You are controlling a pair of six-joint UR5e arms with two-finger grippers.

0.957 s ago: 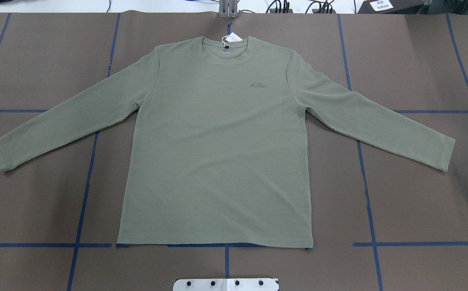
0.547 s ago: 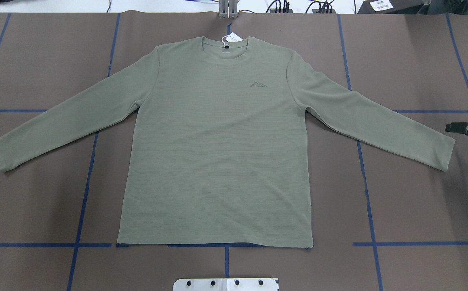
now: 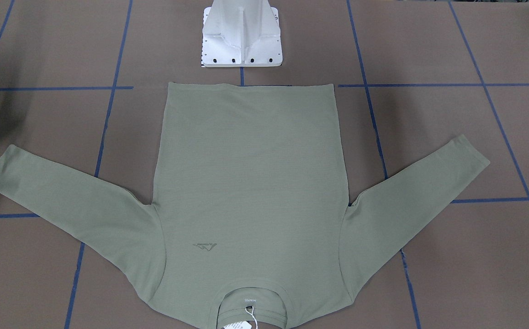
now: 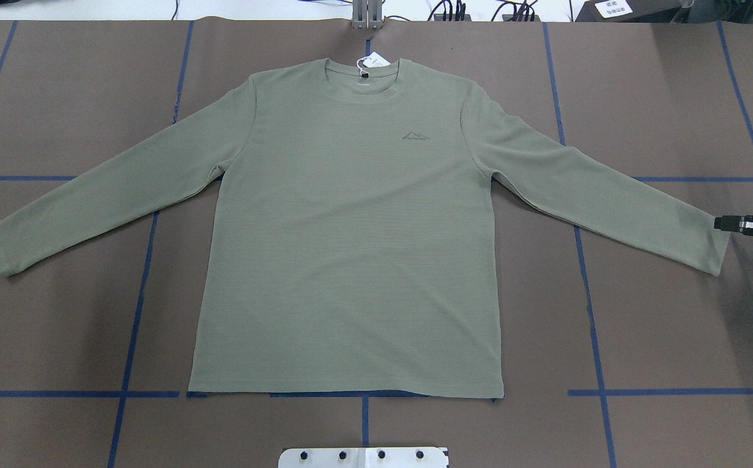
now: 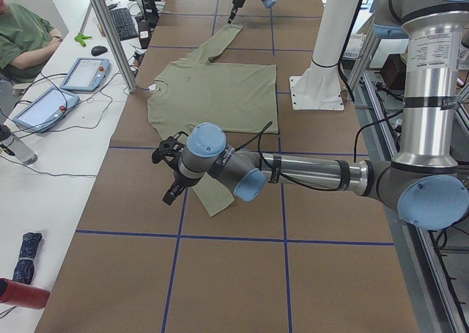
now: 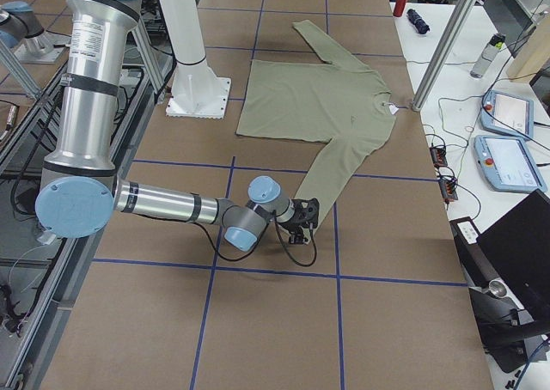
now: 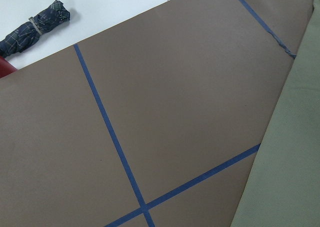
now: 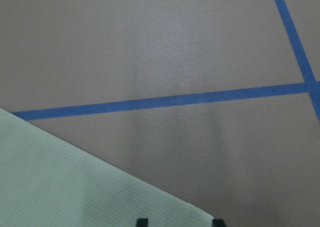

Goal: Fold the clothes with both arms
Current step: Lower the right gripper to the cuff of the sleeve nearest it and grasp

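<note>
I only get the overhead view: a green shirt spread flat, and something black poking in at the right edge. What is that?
Observer: The right end effector. Its wrist camera shows the fingertips apart at the shirt's cuff.
Visitor: Is there a second arm?
Observer: Yes; from the left side, the left end effector hovers above the table near the other cuff.
Visitor: Anyone nearby?
Observer: A person in a green top sits at a white side table.
</note>
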